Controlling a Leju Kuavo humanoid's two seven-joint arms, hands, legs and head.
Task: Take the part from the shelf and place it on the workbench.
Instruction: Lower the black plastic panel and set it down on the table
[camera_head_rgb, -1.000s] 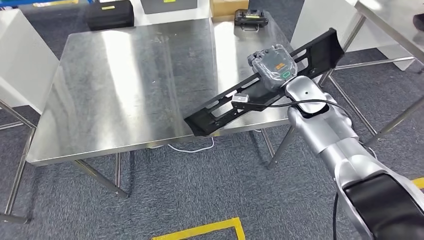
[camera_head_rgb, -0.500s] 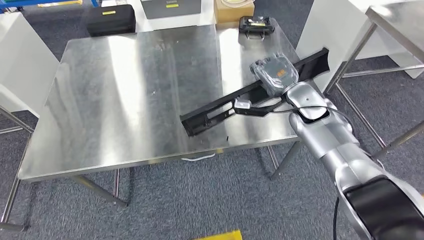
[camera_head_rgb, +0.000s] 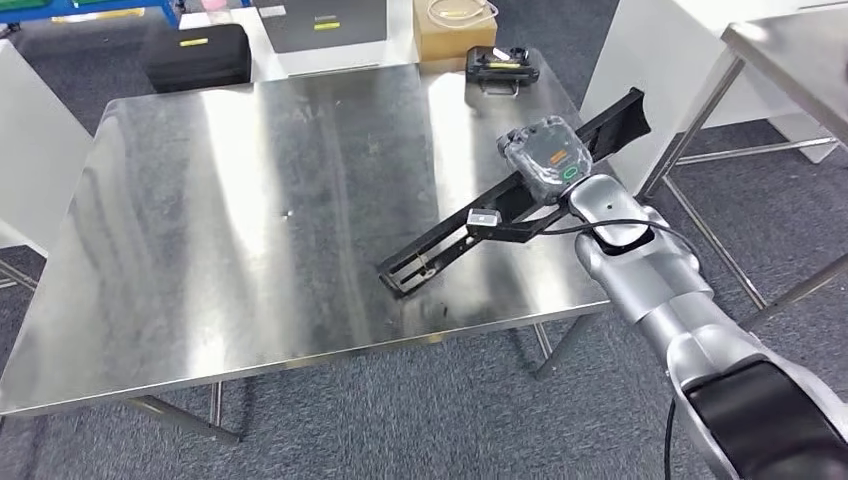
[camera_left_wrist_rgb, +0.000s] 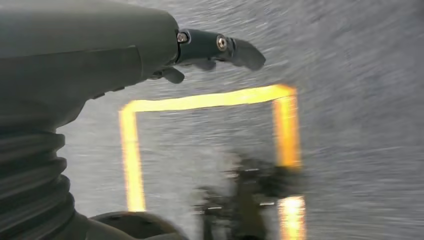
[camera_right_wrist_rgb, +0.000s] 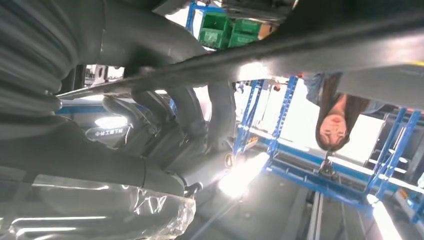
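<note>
Behind the workbench (camera_head_rgb: 250, 230): black case (camera_head_rgb: 195, 55); cardboard box (camera_head_rgb: 455, 25).

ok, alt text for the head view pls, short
The robot's right hand holds a long black part slantwise above the right side of a steel workbench, one end near the surface, the other past the table's right edge. Behind the bench sit a black case and a cardboard box; on its back right corner sits a small black device.

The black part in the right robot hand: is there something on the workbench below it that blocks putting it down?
Nothing visible does. The right robot hand holds the black part over a bare stretch of the workbench. The small black case lies far off, at the back edge.
</note>
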